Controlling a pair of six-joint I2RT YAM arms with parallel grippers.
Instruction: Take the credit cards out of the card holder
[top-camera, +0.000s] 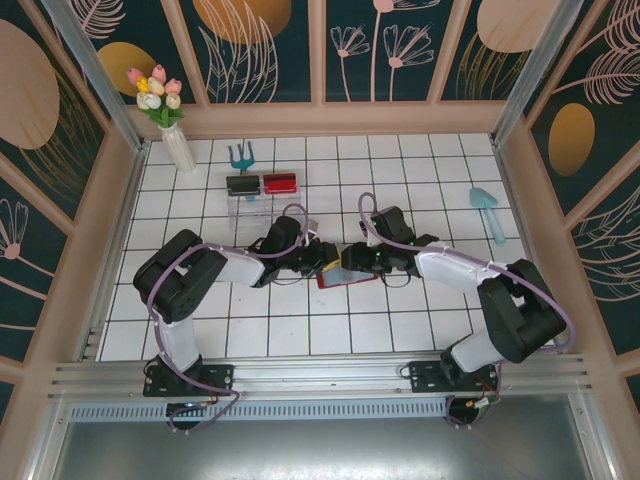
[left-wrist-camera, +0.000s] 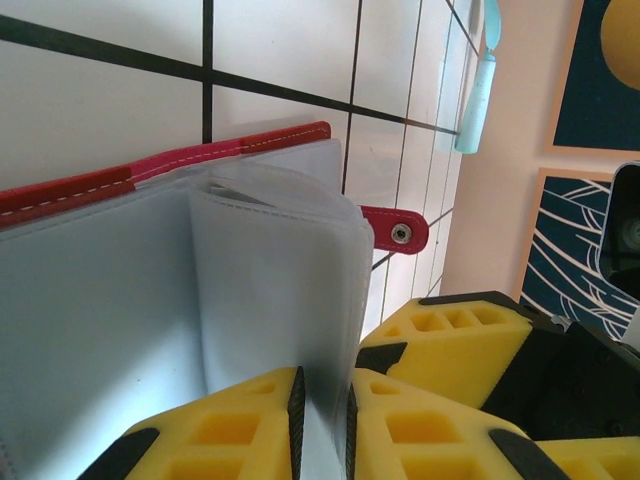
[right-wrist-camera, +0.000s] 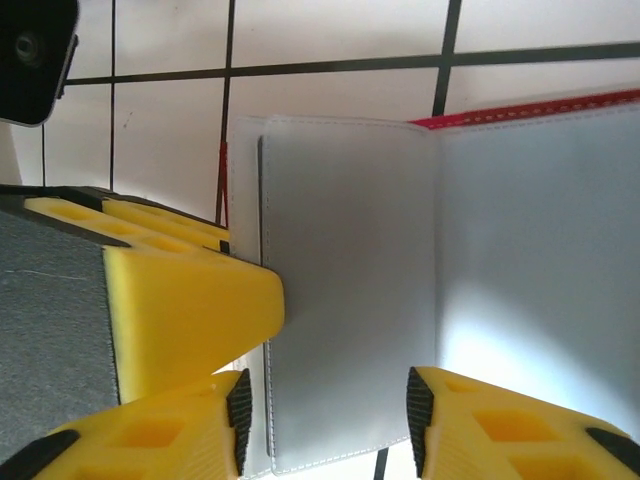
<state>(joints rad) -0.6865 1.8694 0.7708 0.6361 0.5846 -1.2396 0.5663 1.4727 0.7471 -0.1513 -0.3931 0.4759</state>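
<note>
The red card holder (top-camera: 336, 277) lies open on the white tiles between the two arms. In the left wrist view its grey-blue pocket leaves (left-wrist-camera: 270, 280) stand up in a loop, and the red tab (left-wrist-camera: 400, 232) sticks out beyond them. My left gripper (left-wrist-camera: 322, 420) is shut on the lower edge of those leaves. My right gripper (right-wrist-camera: 328, 415) is open, its pads on either side of a flat grey pocket page (right-wrist-camera: 345, 300) without pinching it. The two grippers (top-camera: 322, 258) (top-camera: 356, 263) nearly touch over the holder. The credit cards are hidden.
A clear stand with a black tray (top-camera: 243, 185) and a red tray (top-camera: 278, 183) sits behind the left arm. A flower vase (top-camera: 178, 148) and teal rake (top-camera: 240, 155) are at the back left, and a teal shovel (top-camera: 487, 210) at the right. Wooden walls enclose the tiles.
</note>
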